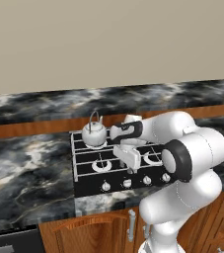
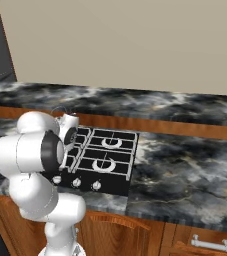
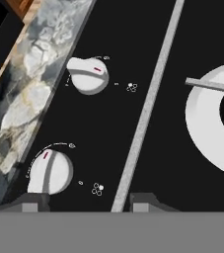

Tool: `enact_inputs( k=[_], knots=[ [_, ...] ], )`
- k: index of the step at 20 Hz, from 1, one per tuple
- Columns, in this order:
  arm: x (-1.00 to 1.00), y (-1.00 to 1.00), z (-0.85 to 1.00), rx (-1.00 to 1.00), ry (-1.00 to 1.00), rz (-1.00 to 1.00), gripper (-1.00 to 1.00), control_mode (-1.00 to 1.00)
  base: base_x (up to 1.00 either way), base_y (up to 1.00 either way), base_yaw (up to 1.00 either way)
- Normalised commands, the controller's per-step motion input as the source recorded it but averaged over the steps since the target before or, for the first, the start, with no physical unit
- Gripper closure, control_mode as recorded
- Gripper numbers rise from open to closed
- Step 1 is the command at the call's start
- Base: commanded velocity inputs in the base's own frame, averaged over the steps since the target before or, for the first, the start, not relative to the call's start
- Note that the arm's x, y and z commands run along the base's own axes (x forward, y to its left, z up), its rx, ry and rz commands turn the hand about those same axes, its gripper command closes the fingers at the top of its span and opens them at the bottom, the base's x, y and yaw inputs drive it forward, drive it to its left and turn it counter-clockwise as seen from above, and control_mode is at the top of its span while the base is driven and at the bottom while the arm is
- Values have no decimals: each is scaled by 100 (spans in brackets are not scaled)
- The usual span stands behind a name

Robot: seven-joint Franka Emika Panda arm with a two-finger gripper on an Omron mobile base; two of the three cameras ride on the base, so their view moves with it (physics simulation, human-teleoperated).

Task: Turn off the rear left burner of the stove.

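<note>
Black stove (image 3: 108, 123) glass under my claw (image 3: 81, 201); fingers apart with nothing between them, hanging just above a silver knob (image 3: 49, 173).

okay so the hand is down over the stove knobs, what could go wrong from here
The gripper sits over the lower knob, with a second knob close beside it; four alike on the stove make turning the wrong one likely. The jaws are off to one side of the knob, so they may slip. The kettle stands near the arm.
</note>
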Motion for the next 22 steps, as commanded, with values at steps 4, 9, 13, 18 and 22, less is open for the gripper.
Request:
enact_inputs(
  k=[4, 9, 13, 18, 22],
  knots=[
    [-14, 9, -43, -1, 13, 2, -100, -100, 0, 0, 0],
    [-29, 5, -37, 0, 17, 5, -100, -100, 0, 0, 0],
    [-54, 0, -30, 0, 17, 9, -100, -100, 0, 0, 0],
    [-85, 0, -29, 0, 8, 10, -100, -100, 0, 0, 0],
    [-100, 10, -32, 0, 0, 4, -100, -100, 0, 0, 0]
  ],
)
